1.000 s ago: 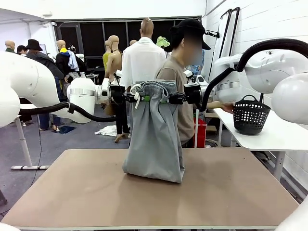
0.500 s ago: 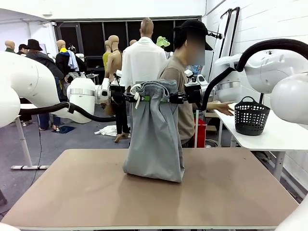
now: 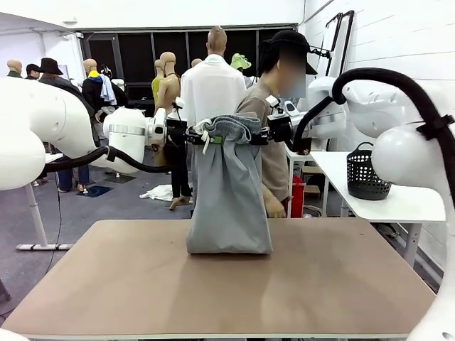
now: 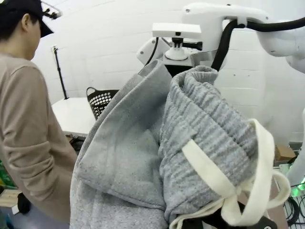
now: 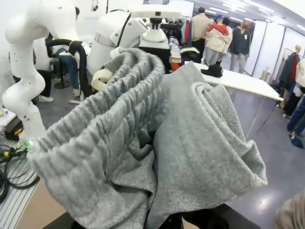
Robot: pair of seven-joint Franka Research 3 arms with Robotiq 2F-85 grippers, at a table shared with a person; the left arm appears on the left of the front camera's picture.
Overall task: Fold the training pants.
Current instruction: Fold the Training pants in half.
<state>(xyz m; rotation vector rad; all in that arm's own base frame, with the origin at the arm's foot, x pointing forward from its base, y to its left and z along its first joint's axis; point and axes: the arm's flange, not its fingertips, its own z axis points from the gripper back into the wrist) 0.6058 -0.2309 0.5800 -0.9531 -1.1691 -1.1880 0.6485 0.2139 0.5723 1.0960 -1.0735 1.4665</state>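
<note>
Nearest to us lies the flat brown table (image 3: 106, 284), and on it rests the bottom of the light grey soft jersey training pants (image 3: 229, 192), which hang doubled from their gathered elastic waistband (image 3: 231, 126) as a tall bundle. We judge the fold to be underway, with the laying down yet to come.

At that waistband, the left gripper (image 3: 190, 139) is clamped on the end where the white drawstring (image 3: 205, 141) dangles, and the right gripper (image 3: 257, 138) is clamped on the opposite end, so the pants are stretched between them above the table.

What could go wrong: the bundle is bulky and each grip looks to hold only a small pinch of thick gathered cloth, so a layer could slip free and the fold collapse. If the arms lower unevenly, the hem resting on the table could bunch or skew. The drawstring could also be trapped in a crease.

The left wrist view shows the knotted drawstring (image 4: 238, 191) and ribbed band up close, detail that is small from the front. The right wrist view shows the layers rolled over one another at the top (image 5: 157, 143). The front view alone gives the hem's contact with the table.

Beyond, a person in a tan top (image 3: 266, 149) stands just behind the pants, and a black perforated basket (image 3: 366, 172) sits on a white side table.
</note>
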